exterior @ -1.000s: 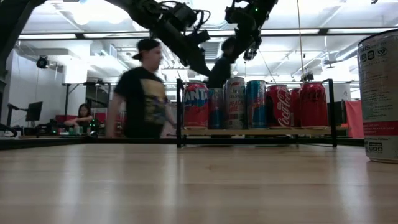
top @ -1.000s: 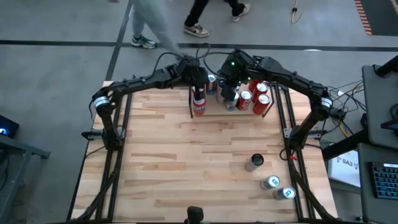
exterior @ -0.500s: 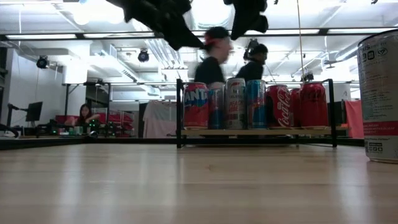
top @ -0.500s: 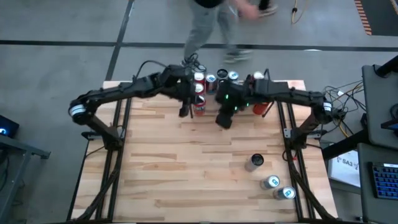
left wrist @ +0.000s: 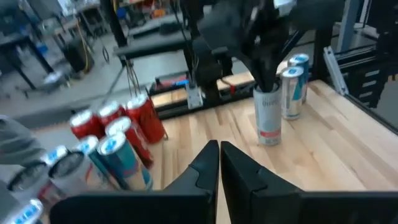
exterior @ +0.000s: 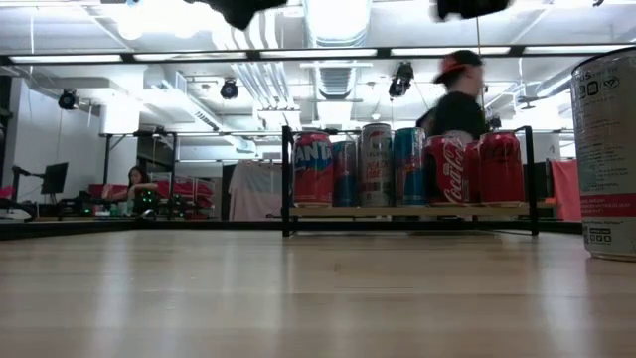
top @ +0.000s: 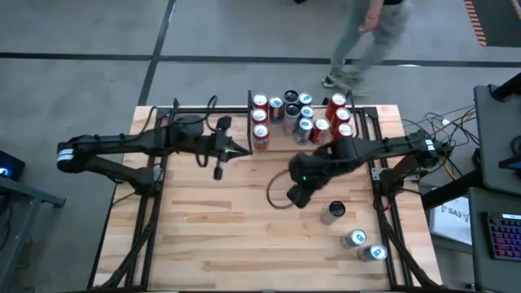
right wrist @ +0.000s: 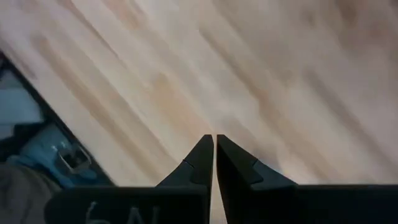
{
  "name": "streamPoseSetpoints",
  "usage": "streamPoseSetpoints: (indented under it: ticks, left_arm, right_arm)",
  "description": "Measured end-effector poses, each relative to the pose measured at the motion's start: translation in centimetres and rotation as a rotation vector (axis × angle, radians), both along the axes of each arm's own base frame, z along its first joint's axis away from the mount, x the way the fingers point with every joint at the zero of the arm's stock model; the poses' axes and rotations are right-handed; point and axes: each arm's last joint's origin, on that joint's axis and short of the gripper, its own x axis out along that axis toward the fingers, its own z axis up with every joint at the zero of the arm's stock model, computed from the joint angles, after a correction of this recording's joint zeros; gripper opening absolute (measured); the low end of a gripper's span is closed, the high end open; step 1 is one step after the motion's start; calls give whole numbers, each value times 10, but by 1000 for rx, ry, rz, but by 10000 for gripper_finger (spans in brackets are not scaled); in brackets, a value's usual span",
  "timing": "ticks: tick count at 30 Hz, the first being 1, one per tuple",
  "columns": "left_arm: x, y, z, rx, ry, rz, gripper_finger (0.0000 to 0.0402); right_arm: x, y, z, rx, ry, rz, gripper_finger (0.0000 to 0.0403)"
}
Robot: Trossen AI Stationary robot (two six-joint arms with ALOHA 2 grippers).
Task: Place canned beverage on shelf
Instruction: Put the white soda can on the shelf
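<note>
The shelf [exterior: 417,211] stands at the table's far edge with several cans [top: 301,118] upright on it, red and blue ones in a row [exterior: 397,167]. Three loose cans stand on the tabletop near the right edge: a grey one [top: 334,212] and two blue-topped ones [top: 365,245]. My left gripper [top: 247,151] hovers left of the shelf, near level, shut and empty [left wrist: 219,155]. My right gripper [top: 295,197] hangs over the middle of the table, left of the grey can, pointing steeply down, shut and empty [right wrist: 214,146].
The low view shows a loose can [exterior: 608,149] close at the right. A person [top: 366,32] walks past beyond the far edge. Black frame rails [top: 378,175] run along both table sides. Bare wood [top: 228,236] fills the near left.
Both grippers have drawn back from the shelf, shut and empty. My left one went toward the table's left and near side and tipped up toward level. My right one swung toward the near edge, rolling as it went. The cans on the shelf stayed put.
</note>
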Motion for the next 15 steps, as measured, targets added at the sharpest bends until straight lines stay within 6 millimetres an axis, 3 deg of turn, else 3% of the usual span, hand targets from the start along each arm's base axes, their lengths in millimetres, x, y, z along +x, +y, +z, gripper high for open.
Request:
streamPoseSetpoints:
  ticks: [6, 15]
  left_arm:
    - [-10, -4, 11, 78, -59, -21, 0]
    - [-10, -4, 5, 145, -10, -42, 0]
  right_arm:
    - [-27, 19, -5, 77, 285, -238, 9]
    - [-29, 28, -5, 134, 301, -392, 9]
